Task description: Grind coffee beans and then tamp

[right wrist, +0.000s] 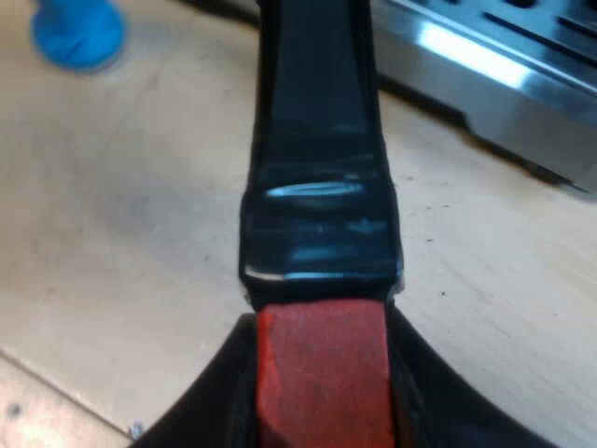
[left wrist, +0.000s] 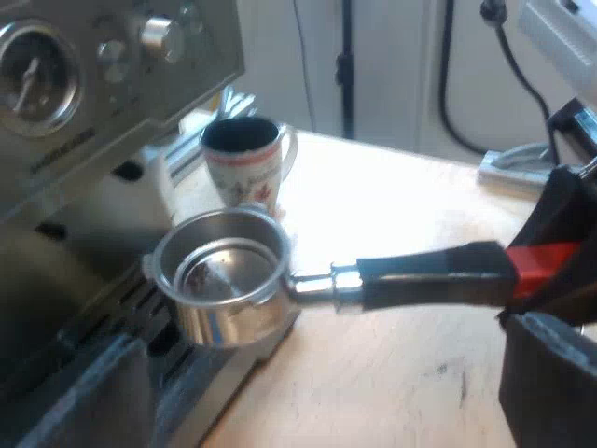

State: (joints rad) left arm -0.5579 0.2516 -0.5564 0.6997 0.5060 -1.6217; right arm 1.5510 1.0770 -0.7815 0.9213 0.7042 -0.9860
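Steel basket of the metal holder [left wrist: 222, 280] nearest the machine: round, open upward, bare bright metal inside, nothing but reflections on its floor. Sits at the corner of the drip tray [left wrist: 103, 373] at the front of the espresso machine [left wrist: 84, 75]; resting on the tray or just above it, cannot tell. Just beyond the basket, upright on the wooden table [left wrist: 392, 373], a mug [left wrist: 244, 161]: white with a red pattern, dark inside, contents impossible to make out.

Pinched between the two black fingers [right wrist: 210, 401] of the right gripper [right wrist: 322, 373]: the red end of the holder's handle [right wrist: 317, 187]. Fingers pressed against both sides of the red block, only the block's width between them. Same grip in the left wrist view, with the right gripper [left wrist: 539, 273] at the far end of the handle [left wrist: 434, 275] from the basket and one finger on each side of the red.

Holder roughly level, basket toward the machine, handle reaching out over the table. Short chrome collar where the basket meets the handle, then a dark glossy grip with pale highlights, then the red tip inside the fingers. Beyond the handle in the right wrist view, the ribbed steel edge of the drip tray [right wrist: 504, 75]. Well apart from the handle, on bare wood, a blurred blue tamper [right wrist: 79, 33]. Farthest off, over the basket, the machine's steel front panel with a round gauge and knobs.
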